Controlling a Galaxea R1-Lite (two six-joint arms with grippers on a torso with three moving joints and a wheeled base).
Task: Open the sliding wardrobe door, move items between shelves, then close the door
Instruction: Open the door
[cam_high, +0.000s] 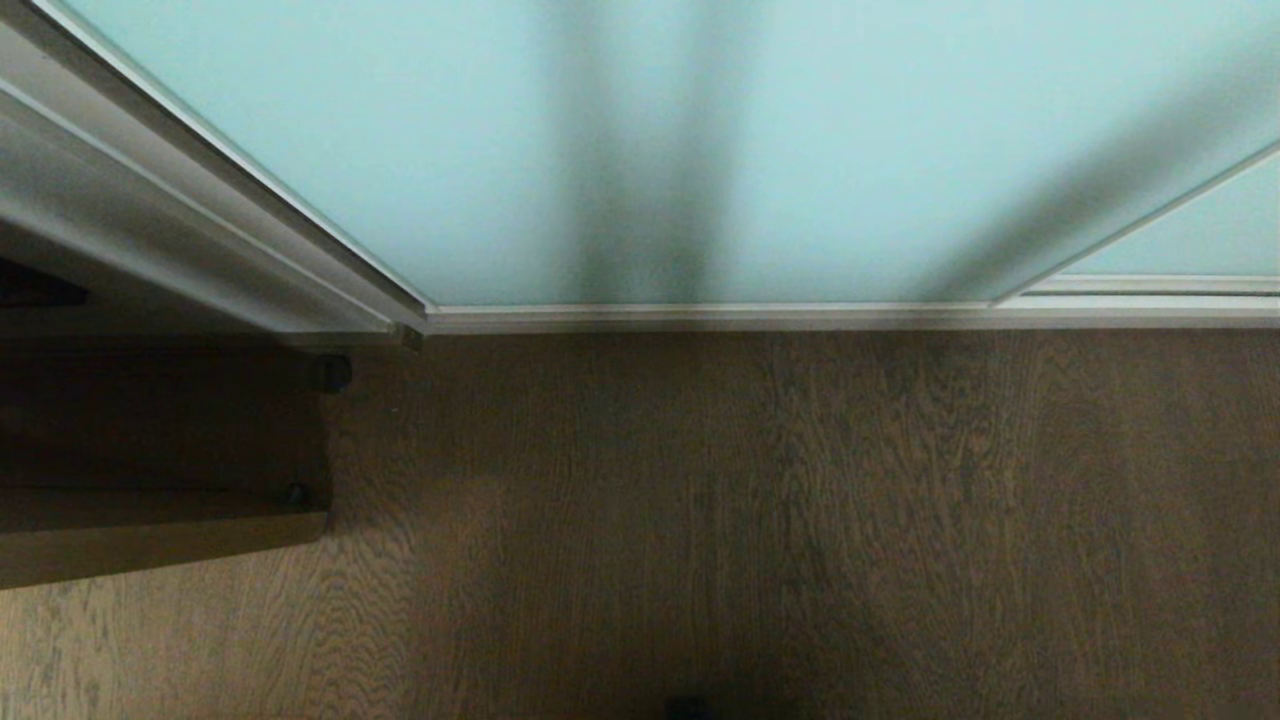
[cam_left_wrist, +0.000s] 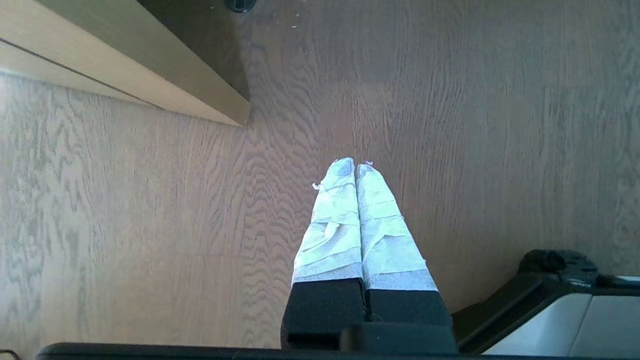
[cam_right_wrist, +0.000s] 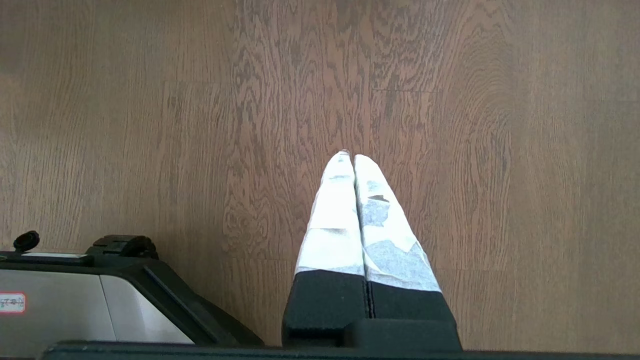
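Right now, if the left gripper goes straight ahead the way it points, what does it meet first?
Most likely the bare wooden floor. The shut left gripper points down at it, with nothing between; the gap is hard to judge.

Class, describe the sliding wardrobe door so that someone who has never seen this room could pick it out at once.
Start at the brown wood floor and follow it to where it ends. There stands the sliding wardrobe door, a wide panel rising from a slim silver-white bottom rail. Its pale aqua frosted glass sets it apart from the dark wooden furniture on the left.
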